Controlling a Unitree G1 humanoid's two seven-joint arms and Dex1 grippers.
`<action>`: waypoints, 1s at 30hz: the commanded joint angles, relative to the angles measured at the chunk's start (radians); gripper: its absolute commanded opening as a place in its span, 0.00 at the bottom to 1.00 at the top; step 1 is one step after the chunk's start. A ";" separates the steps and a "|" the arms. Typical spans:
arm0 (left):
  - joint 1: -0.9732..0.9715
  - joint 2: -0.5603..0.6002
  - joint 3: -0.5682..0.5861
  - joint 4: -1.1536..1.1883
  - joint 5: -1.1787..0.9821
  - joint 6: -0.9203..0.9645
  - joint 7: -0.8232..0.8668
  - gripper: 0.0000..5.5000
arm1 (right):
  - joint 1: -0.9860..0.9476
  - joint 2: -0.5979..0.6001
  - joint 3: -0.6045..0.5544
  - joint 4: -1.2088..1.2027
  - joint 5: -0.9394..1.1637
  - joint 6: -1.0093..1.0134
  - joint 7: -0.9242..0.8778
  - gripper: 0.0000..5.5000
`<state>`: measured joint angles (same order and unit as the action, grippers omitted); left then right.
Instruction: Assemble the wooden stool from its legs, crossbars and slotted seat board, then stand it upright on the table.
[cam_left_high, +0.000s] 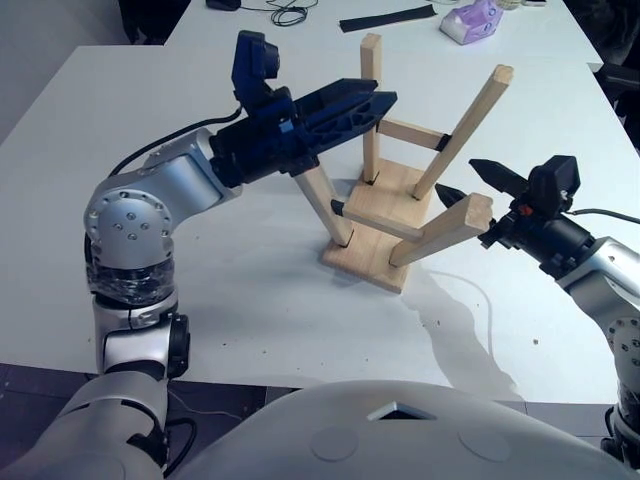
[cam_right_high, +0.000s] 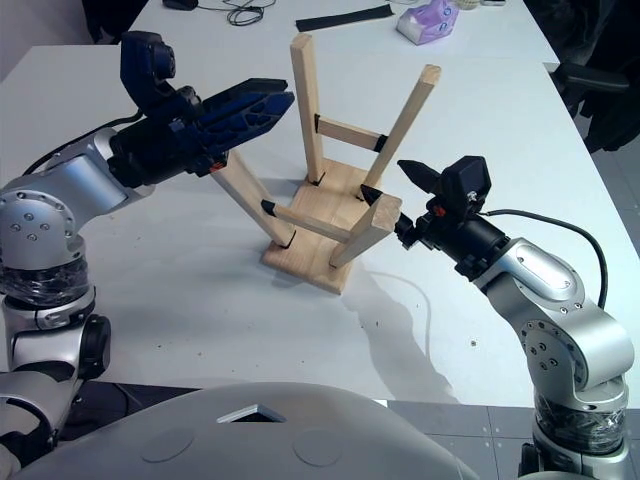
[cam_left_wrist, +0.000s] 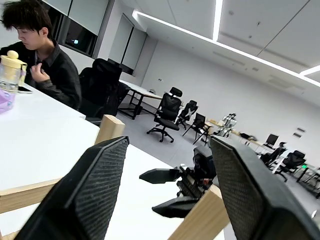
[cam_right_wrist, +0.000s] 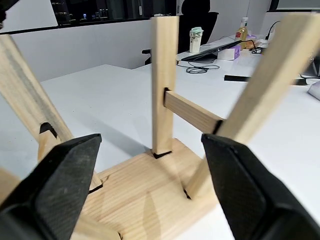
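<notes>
Stool (cam_left_high: 385, 200) is upside down near the middle of the white table (cam_left_high: 150, 120), a little to the robot's right. Seat board (cam_left_high: 370, 262) lies flat on the tabletop with all four legs seated in it, pointing up and splayed outward. Far-left leg (cam_left_high: 371, 100) is close to upright. Far-right leg (cam_left_high: 465, 130) tilts to the right. Near-left leg (cam_left_high: 325, 205) tilts left and its top end goes under the left gripper. Near-right leg (cam_left_high: 440, 235) tilts toward the robot and to the right.

Far crossbar (cam_left_high: 410, 133) joins the two far legs about halfway up. Near crossbar (cam_left_high: 385, 222) joins the two near legs lower down, with dark joints at its ends.

Left gripper (cam_left_high: 380, 108) hangs over the left side of the stool, above the near-left leg and in front of the far-left leg, pointing to the right. Its fingers (cam_left_wrist: 85, 195) are spread with nothing pinched between them. Cannot tell if the gripper body touches the near-left leg's top.

Right gripper (cam_left_high: 458, 177) is at the right side of the stool, just beside the top end of the near-right leg and pointing left at the stool. Its fingers (cam_right_wrist: 65, 175) are spread wide and pinch nothing, and the seat board and far legs show through the gap. The lower finger is right at the leg end; contact unclear.

At the far edge of the table are a black strip (cam_left_high: 385, 17), a pale purple object (cam_left_high: 470, 22) and some cables (cam_left_high: 290, 12), all well apart from the stool.
</notes>
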<state>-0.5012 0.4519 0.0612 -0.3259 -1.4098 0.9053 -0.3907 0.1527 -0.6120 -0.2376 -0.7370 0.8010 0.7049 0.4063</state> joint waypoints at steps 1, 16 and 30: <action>-0.057 -0.015 0.015 0.042 -0.073 0.041 0.066 0.55 | 0.010 0.006 0.001 -0.008 -0.031 -0.014 -0.015 0.68; 0.072 0.322 0.077 0.006 0.478 -0.237 -0.008 0.55 | 0.155 0.118 -0.019 -0.169 -0.239 0.030 -0.304 0.68; 0.423 0.180 -0.235 -0.091 1.019 -0.605 -0.116 0.55 | 0.191 -0.088 0.331 -0.301 -0.444 0.236 -0.339 0.68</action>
<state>-0.0709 0.6464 -0.1688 -0.4023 -0.4103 0.3043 -0.4866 0.3694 -0.7381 0.0404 -1.0423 0.4097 0.8888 0.1298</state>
